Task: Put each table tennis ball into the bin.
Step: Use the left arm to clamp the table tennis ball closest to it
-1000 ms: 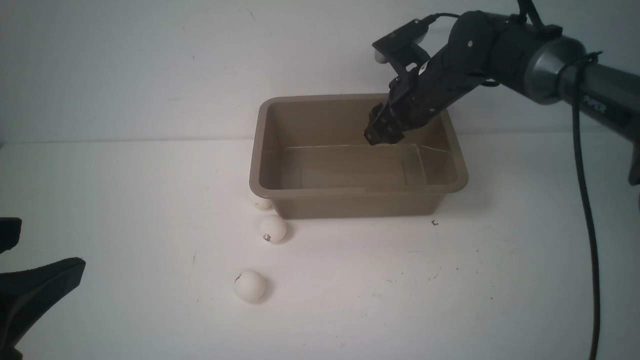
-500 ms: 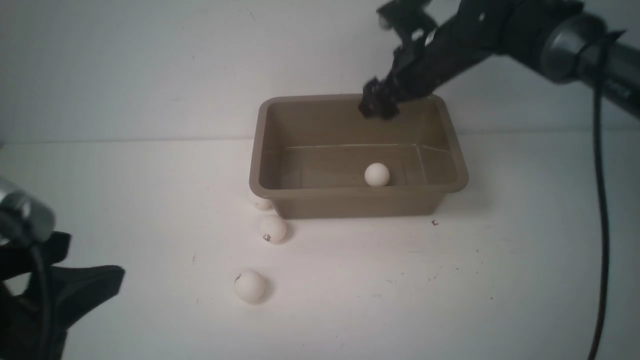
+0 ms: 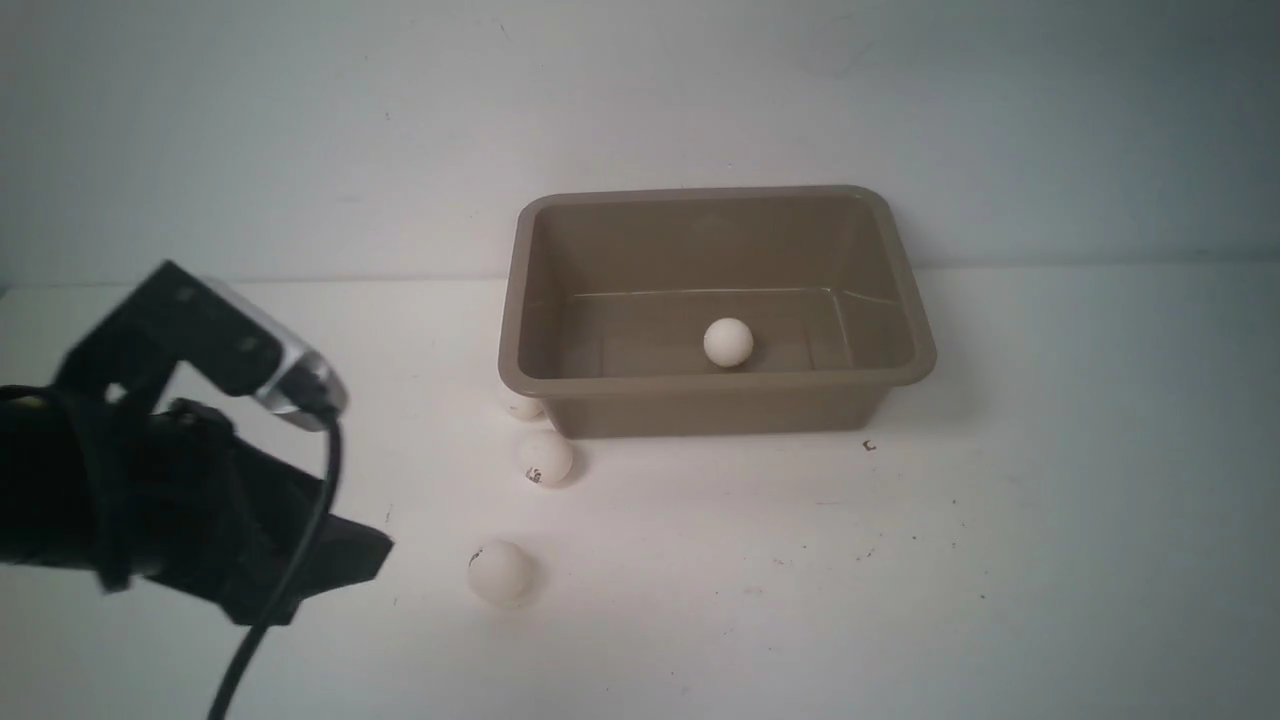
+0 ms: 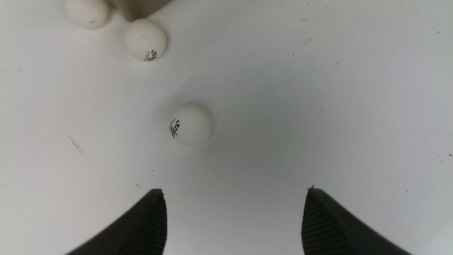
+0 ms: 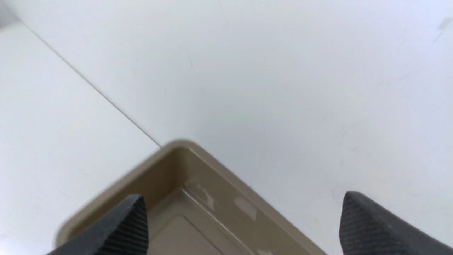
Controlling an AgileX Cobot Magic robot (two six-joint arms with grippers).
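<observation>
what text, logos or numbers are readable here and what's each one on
Nothing here reads as words.
Bin: no label shows.
Ball inside it: no print shows.
Loose ball farthest from it: dark and red logo, too blurred to read.
Middle loose ball: similar logo, too small to read.
Ball at the bin's corner: only a speck.
Table: small dark mark, not legible.

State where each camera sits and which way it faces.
Front: between the arms, facing forward at the bin, one ball inside; left arm shows.
Left wrist: on the left arm, looking down past the open left gripper at the table.
Right wrist: on the right arm, facing a bin corner and the wall; open right gripper shows.
Shared: front and left wrist both show three loose balls; front and right wrist, the bin.
</observation>
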